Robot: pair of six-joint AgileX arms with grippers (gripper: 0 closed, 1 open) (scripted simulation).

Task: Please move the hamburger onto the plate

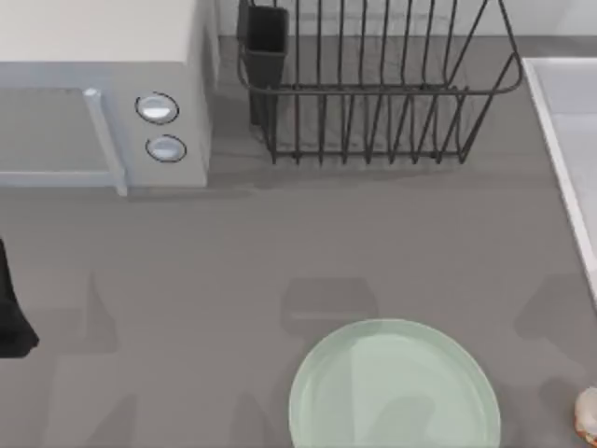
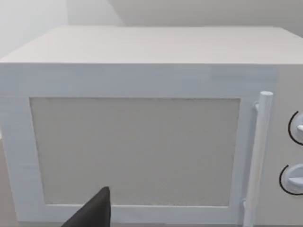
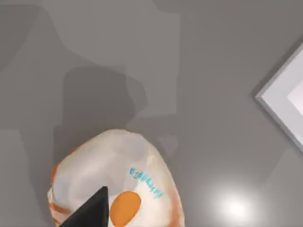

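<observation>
One hamburger [image 3: 113, 182] sits right of the plate [image 1: 392, 387]; tool state unclear.

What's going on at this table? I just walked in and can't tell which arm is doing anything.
The hamburger sits on the table at the right edge of the top view, to the right of the plate and apart from it, so it is not yet moved. The right gripper hangs close above the hamburger in the right wrist view. The left arm is at the table's left edge, its wrist camera facing the microwave.
</observation>
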